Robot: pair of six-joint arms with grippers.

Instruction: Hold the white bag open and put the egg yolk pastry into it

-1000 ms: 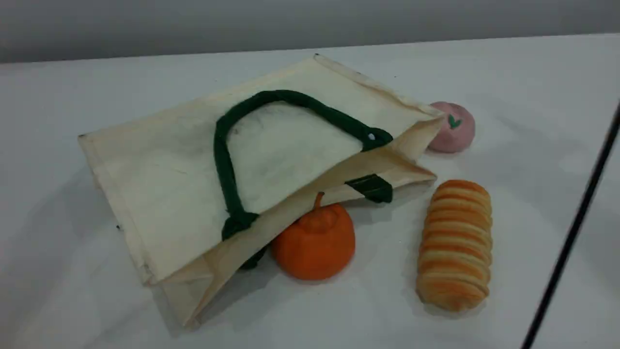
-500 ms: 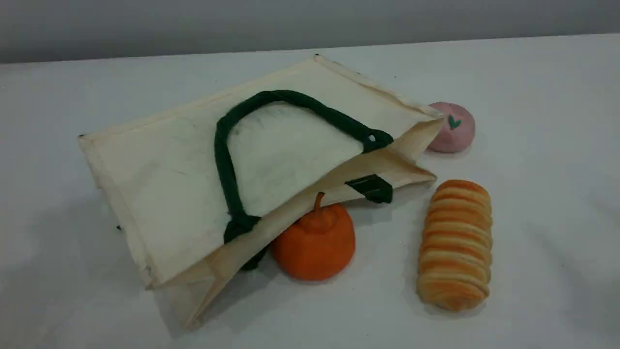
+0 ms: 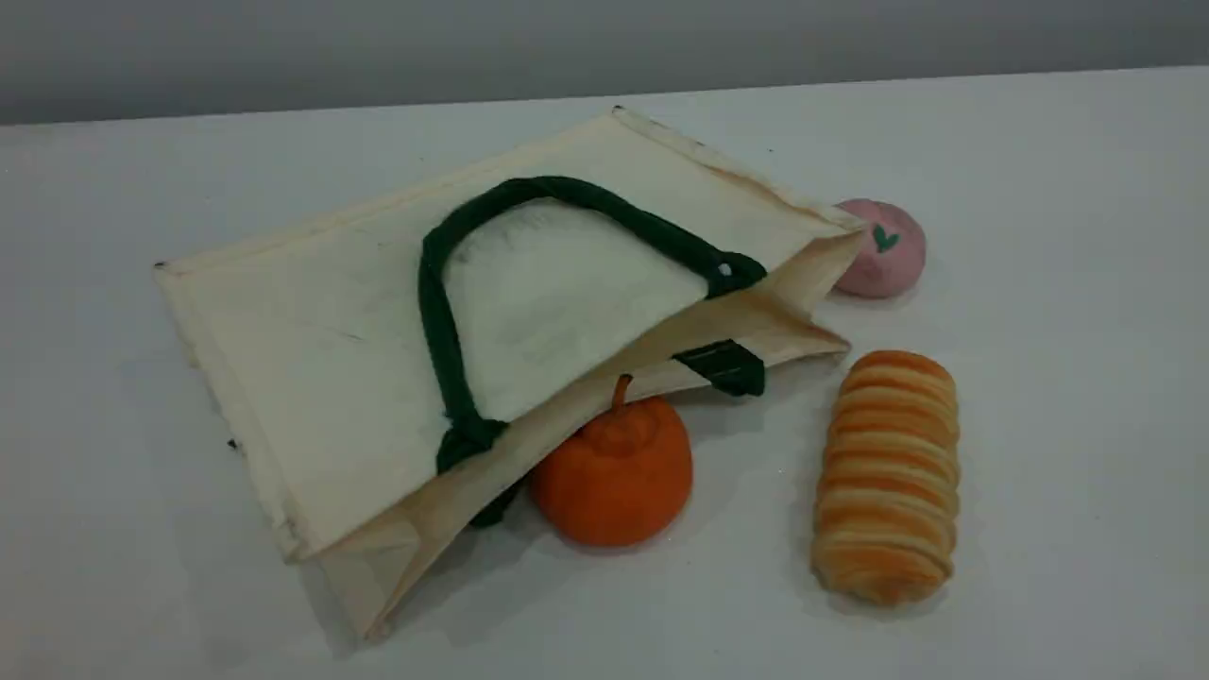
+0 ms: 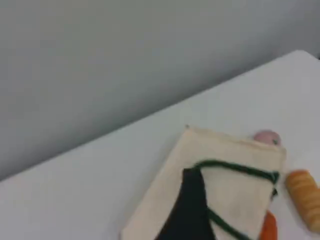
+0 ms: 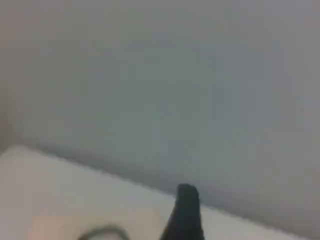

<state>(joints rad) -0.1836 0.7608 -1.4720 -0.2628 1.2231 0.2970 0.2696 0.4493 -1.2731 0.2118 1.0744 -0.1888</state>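
Note:
The white bag (image 3: 331, 312) lies flat on its side on the table, its mouth toward the right and only slightly parted. One dark green handle (image 3: 567, 194) loops over its upper face. The left wrist view shows the bag (image 4: 220, 150) from high above. The egg yolk pastry is in view by the bag's far corner. Neither gripper shows in the scene view. Only one dark fingertip (image 4: 189, 205) of the left gripper is visible, above the bag, and one fingertip (image 5: 186, 210) of the right gripper, up in the air. Nothing is at either fingertip.
An orange fruit-shaped bun (image 3: 614, 467) sits against the bag's mouth edge, by the lower handle strap (image 3: 723, 366). A striped bread roll (image 3: 888, 472) lies to the right. The pink egg yolk pastry with a green heart (image 3: 883, 247) rests behind the bag's far corner. The table's far edge (image 3: 945, 77) meets a grey wall.
A thin dark line that crossed the scene view's right edge one second ago has gone. The shadows on the table have faded. The bag and the foods have not moved.

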